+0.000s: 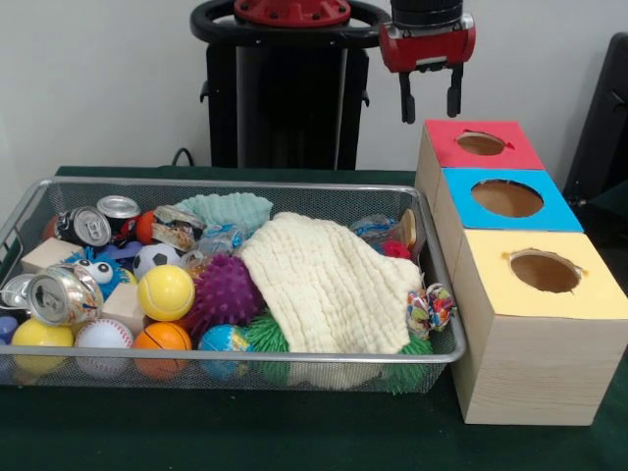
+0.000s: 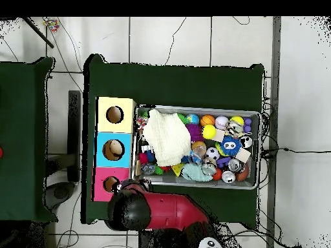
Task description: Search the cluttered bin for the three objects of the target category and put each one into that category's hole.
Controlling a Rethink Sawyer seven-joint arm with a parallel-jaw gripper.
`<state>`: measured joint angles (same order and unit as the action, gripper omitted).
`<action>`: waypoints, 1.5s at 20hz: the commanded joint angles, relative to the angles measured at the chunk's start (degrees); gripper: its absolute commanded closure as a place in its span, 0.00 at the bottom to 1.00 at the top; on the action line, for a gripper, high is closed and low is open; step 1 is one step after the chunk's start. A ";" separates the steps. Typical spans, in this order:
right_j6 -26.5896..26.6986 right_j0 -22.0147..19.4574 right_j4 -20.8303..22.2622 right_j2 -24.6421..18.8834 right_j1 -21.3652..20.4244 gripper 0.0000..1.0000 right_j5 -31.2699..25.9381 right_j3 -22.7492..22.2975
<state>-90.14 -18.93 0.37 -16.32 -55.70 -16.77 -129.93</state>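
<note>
- Pincer (image 1: 429, 101): red w/ black fingers, hangs above the far end of the box row, just behind the red-topped box (image 1: 480, 144); fingers apart, nothing between them, touching nothing.
- In overhead view the arm's black & red bulk covers the pincer near the red box (image 2: 111, 183).
- Wire-mesh bin (image 1: 29, 208) sits on the green table (image 1: 294, 432), right beside the row of 3 wooden boxes; long side runs along the table's near edge in front view.
- Boxes in a row, each w/ a round hole on top: red-topped, blue-topped box (image 1: 505, 198) in the middle, yellow-topped box (image 1: 542, 272) nearest the table's front edge.
- Target category can't be told from the views. Bin contents:
- Cream cloth (image 1: 324, 285), crumpled, covers the bin's middle, reaching toward the box end.
- Teal cloth (image 1: 231, 208) behind it at the far wall.
- Balls toward the end away from the boxes: yellow ball (image 1: 165, 291), purple spiky ball (image 1: 228, 291), orange basketball (image 1: 162, 339), white baseball (image 1: 104, 336), small soccer ball (image 1: 155, 258), globe ball (image 1: 224, 341).
- Cans at that same end: one crushed silver can (image 1: 61, 294) on its side, two more at the far corner (image 1: 100, 221).
- Green spiky ball (image 1: 267, 336) partly under the cream cloth's near edge.
- Wrapped candy-like item (image 1: 430, 307) at the bin's corner by the yellow box.
</note>
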 commanded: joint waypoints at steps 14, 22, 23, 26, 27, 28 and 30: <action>-3.55 -4.89 1.88 -7.50 -2.18 0.00 -2.00 -3.36; 1.96 -9.55 4.61 -8.34 -3.55 0.00 -5.69 -1.68; 2.43 -10.18 4.92 -8.75 -3.29 0.00 -5.91 -1.49; 2.90 -11.29 6.16 -9.13 -2.43 0.00 -6.02 -0.97; 2.58 -11.01 6.72 -8.58 -2.34 0.00 -6.31 -0.58; 2.10 -10.62 7.33 -7.61 -2.77 0.00 -6.77 -0.41; 0.41 -8.80 8.97 -4.95 -2.58 0.00 -7.42 0.72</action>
<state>-90.14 -27.86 4.70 -20.88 -59.29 -17.39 -131.61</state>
